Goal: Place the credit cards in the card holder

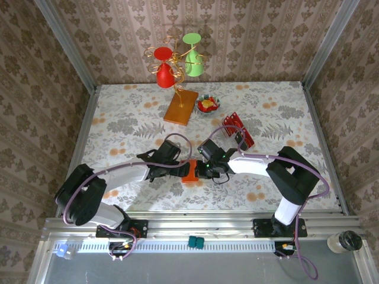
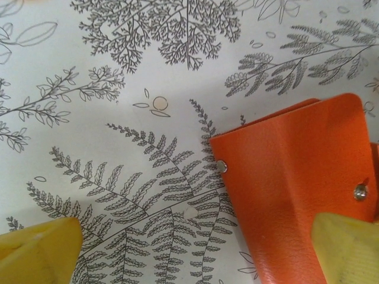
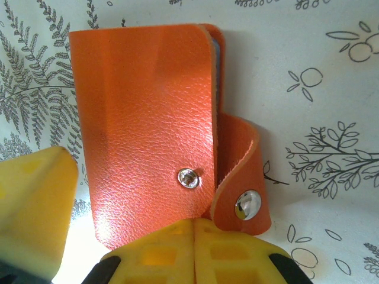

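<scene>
A small orange card holder (image 1: 189, 173), folded shut with its snap tab hanging loose, lies front and centre on the counter (image 1: 118, 118). To its left we see the left jaws spread wide, one of them above it. The right jaws are pressed together at its edge. Farther right, red credit cards (image 1: 238, 129) overlap, markings unreadable. The counter is fern-printed, with patterned wallpaper walls (image 1: 118, 35) around it.

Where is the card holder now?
In the top view, the card holder lies folded on the table near the front middle, between the left gripper and the right gripper, with the credit cards farther back on the right.
</scene>
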Motion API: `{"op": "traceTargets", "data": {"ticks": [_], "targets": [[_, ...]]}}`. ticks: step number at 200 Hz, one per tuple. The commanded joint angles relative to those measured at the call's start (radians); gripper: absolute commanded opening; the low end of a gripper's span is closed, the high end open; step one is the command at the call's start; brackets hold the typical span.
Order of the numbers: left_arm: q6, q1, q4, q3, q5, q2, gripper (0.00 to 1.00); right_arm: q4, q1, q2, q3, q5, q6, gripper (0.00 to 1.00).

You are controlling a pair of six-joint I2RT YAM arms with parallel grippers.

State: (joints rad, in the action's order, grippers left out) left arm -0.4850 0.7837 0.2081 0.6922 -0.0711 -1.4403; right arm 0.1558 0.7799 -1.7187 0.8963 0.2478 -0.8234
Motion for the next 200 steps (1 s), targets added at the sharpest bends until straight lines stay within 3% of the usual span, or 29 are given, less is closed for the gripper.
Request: {"op": "traceTargets", "data": {"ticks": [1,41,75,107,131,200], "targets": [[0.038,-0.010,-0.004,-0.006,-0.002,-0.029,1.00,0.010,0.006,-0.024,-0.014,0.003,-0.017,0.09],[0.076,0.014,0.036,0.005,-0.069,-0.061,1.00,0.038,0.007,-0.013,0.004,0.007,-0.004,0.09],[0.080,0.046,0.067,0.007,-0.147,-0.078,1.00,0.127,-0.015,0.088,0.035,-0.033,0.024,0.10],[0.066,0.068,0.068,0.003,-0.176,-0.089,1.00,0.215,-0.053,0.135,0.050,-0.097,0.039,0.22],[0.064,0.079,0.069,0.000,-0.191,-0.092,1.00,0.264,-0.063,0.120,0.084,-0.109,0.077,0.29],[0.062,0.087,0.074,-0.006,-0.205,-0.086,1.00,0.311,-0.057,0.021,0.183,-0.099,0.132,0.34]]}}
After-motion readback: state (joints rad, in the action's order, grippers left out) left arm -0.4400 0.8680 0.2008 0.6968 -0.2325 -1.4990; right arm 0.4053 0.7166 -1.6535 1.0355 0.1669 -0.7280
